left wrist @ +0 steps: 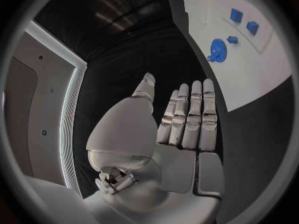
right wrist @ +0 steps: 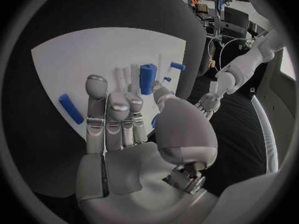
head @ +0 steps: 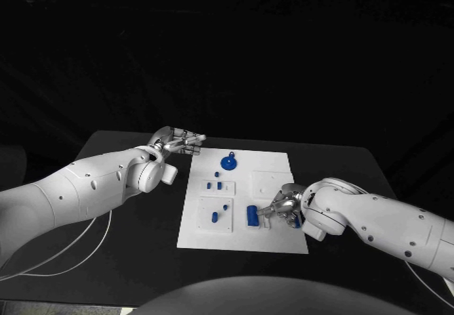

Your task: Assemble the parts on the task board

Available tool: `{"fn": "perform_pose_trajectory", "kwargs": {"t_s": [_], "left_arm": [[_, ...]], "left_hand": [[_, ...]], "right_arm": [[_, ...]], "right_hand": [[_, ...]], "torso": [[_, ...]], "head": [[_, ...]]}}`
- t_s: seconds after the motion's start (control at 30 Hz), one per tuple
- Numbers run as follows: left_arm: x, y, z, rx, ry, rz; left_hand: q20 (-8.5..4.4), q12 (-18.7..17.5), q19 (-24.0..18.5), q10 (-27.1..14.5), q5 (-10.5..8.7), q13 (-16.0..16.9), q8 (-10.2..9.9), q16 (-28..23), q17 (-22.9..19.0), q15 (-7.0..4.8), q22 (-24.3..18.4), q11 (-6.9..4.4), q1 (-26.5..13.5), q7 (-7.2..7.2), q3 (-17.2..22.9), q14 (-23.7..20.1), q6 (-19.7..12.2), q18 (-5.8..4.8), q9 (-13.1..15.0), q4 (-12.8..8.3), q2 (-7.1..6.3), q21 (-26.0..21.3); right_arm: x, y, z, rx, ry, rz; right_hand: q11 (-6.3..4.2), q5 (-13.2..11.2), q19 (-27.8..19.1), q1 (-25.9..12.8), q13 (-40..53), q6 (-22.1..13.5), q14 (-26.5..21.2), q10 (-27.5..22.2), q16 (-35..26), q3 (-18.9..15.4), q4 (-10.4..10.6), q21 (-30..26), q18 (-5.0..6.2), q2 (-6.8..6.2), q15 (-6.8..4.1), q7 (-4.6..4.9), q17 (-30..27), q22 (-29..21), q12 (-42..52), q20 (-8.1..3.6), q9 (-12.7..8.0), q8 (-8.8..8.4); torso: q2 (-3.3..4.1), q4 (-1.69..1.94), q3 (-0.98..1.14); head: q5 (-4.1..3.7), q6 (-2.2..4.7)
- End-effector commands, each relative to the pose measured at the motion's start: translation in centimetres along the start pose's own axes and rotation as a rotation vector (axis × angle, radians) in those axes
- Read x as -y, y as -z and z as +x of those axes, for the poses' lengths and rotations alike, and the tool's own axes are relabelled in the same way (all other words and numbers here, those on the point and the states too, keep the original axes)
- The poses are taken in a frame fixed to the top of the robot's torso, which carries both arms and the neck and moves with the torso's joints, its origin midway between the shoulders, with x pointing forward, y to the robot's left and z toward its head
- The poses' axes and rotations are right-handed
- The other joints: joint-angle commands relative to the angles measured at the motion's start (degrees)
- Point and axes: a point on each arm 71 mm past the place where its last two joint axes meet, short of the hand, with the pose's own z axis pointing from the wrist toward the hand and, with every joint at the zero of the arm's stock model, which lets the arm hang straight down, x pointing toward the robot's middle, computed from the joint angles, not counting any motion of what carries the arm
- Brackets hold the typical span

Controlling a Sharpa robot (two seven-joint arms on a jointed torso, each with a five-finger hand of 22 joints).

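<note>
The white task board lies in the middle of the table. On it are a round blue part, two small blue blocks, blue pieces on a raised plate, and an upright blue cylinder. My right hand hovers over the board's near right part, fingers curled and thumb pointing toward the cylinder, holding nothing. A blue sliver shows beneath its thumb. A blue bar lies beside the fingers. My left hand is off the board's far left corner, fingers straight and empty.
Black tabletop surrounds the board on all sides. A white cable runs along the table under my left arm. The round blue part and two blocks lie well beyond the left fingertips.
</note>
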Motion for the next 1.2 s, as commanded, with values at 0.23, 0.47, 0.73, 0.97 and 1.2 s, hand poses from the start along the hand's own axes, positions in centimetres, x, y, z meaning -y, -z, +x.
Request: {"fn": "perform_pose_trajectory", "kwargs": {"t_s": [0.23,0.47,0.73,0.97,1.2], "left_arm": [[0.1,0.0,0.1,-0.011,0.01,0.006],[0.1,0.0,0.1,-0.012,0.01,0.006],[0.1,0.0,0.1,-0.012,0.01,0.005],[0.1,0.0,0.2,-0.013,0.01,0.004],[0.1,0.0,0.1,-0.013,0.01,0.004]], "left_hand": [[0.01,-0.1,-0.1,-0.3,0.03,0.1,-0.1,-0.2,0.1,0.04,0.0,-0.08,-0.4,0.07,0.1,0.0,-0.2,0.57,0.1,0.0,0.2,-0.1],[0.01,-0.1,-0.1,-0.3,0.03,0.1,-0.1,-0.2,0.1,0.04,0.0,-0.08,-0.4,0.07,0.1,0.0,-0.2,0.57,0.1,0.0,0.2,-0.1],[0.01,-0.1,-0.1,-0.3,0.03,0.1,-0.1,-0.2,0.1,0.04,0.0,-0.08,-0.4,0.07,0.1,0.0,-0.2,0.57,0.1,0.0,0.2,-0.1],[0.01,-0.1,-0.1,-0.3,0.03,0.1,-0.1,-0.2,0.1,0.04,0.0,-0.08,-0.4,0.07,0.1,0.0,-0.2,0.57,0.1,0.0,0.2,-0.1],[-0.01,-0.1,-0.1,-0.3,-0.01,0.1,-0.1,-0.2,0.1,0.03,0.0,-0.08,-0.6,0.05,0.0,0.0,-0.1,0.54,0.1,-0.1,0.3,-0.1]], "right_arm": [[-1.1,0.7,0.6,-0.06,0.087,-0.091],[-1.5,0.7,1.2,-0.072,0.097,-0.101],[-1.6,0.3,1.9,-0.053,0.117,-0.087],[-1.4,0.0,2.1,-0.025,0.124,-0.064],[-1.2,-0.3,1.9,0.013,0.118,-0.042]], "right_hand": [[-1.09,4.7,2.7,2.6,0.1,3.2,0.1,0.8,-0.2,0.3,-6.9,0.4,-0.76,0.97,-0.88,-2.14,-0.2,0.3,0.6,-0.71,11.3,0.22],[-1.63,6.4,2.8,1.1,-0.1,2.9,0.1,1.1,-0.1,1.2,-7.6,0.3,-1.13,1.08,-1.18,-2.94,-0.4,0.3,0.8,-1.05,26.8,-0.04],[-1.73,6.6,2.8,1.1,0.4,3.2,0.0,1.6,-0.1,1.6,-7.1,0.3,-1.19,1.05,-1.25,-3.2,-0.6,0.3,2.1,-1.1,28.7,-0.05],[-1.96,7.0,2.8,0.5,1.3,3.8,0.1,2.3,0.0,2.2,-8.7,0.4,-1.34,2.3,-1.41,-3.49,-0.7,0.1,3.6,-1.26,29.6,-0.09],[-1.98,4.9,2.9,-0.8,1.7,3.7,0.1,2.5,0.4,5.2,-10.2,1.1,-1.42,3.7,-1.38,-3.57,-0.6,0.0,4.1,-1.24,30.2,-0.08]], "torso": [[0.03,0.06,-0.02],[0.07,0.12,-0.05],[0.06,0.17,-0.06],[0.05,0.12,-0.02],[0.05,0.08,0.0]], "head": [[-0.16,0.11],[-0.15,0.02],[-0.06,-0.14],[0.02,-0.21],[0.08,-0.29]]}}
